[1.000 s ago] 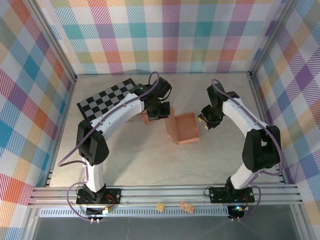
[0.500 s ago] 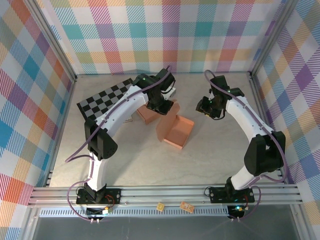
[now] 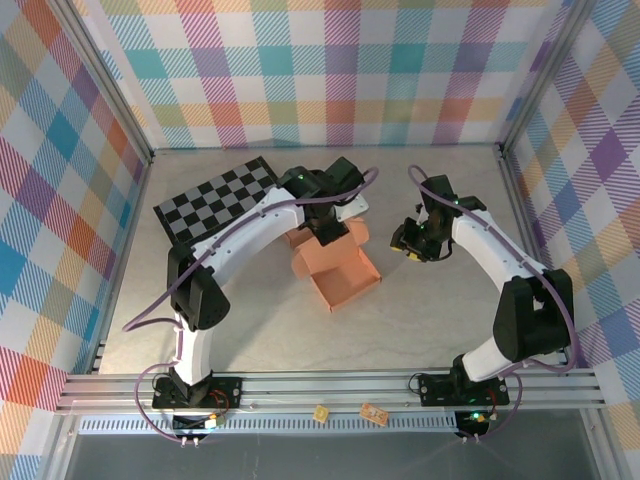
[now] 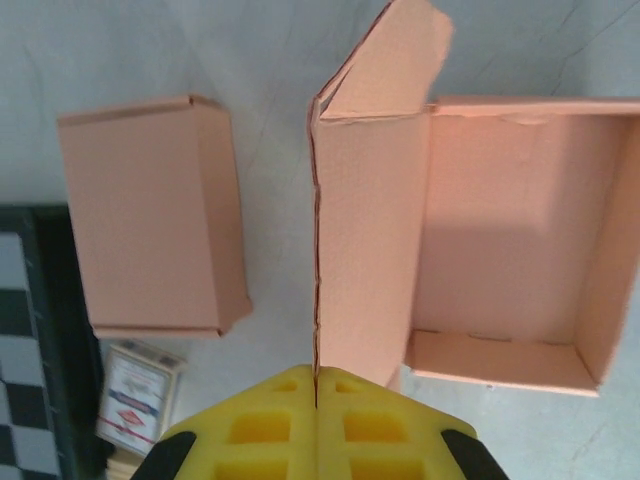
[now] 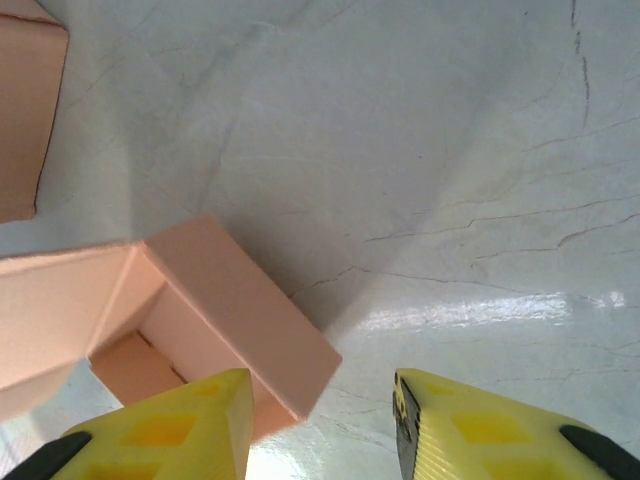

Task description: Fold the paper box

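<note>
Rotated paper box, open, pinched by left gripper; right gripper parted, unladen

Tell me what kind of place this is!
Probably a robot practice booth: bright plaid walls box in a pale stone-look table, a white left robot arm and a white right robot arm are bolted to a silver metal rail, and a black-and-white checkerboard sheet lies at the back.
</note>
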